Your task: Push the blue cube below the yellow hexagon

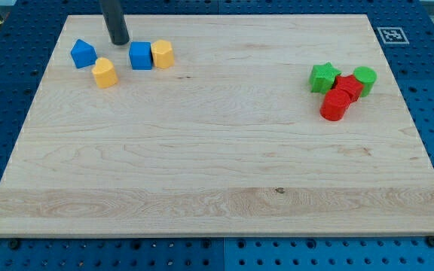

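Tip [119,42] just upper-left of blue cube [140,56], touching nothing; no claw visible

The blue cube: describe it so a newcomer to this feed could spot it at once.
Look at the wooden board's top-left corner, where four blocks sit near my tip. The blue cube is just right of my tip, touching the yellow hexagon on its right. Unlike the other blue block farther left, it has a flat square top.

Surface [217,165]: pale wood, visible grain, smooth matt finish. Blue cube [140,56] and yellow hexagon [162,54]: smooth, matt, plastic-looking.
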Robot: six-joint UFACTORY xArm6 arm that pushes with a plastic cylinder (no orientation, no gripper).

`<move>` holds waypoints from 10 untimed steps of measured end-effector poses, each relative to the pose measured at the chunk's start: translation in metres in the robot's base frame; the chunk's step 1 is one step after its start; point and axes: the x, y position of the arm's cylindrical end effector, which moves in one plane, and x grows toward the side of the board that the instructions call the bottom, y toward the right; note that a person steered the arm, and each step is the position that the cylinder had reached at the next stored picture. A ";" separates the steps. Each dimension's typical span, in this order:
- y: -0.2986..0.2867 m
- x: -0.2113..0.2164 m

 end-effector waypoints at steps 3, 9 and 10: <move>0.030 0.001; 0.031 0.057; 0.031 0.057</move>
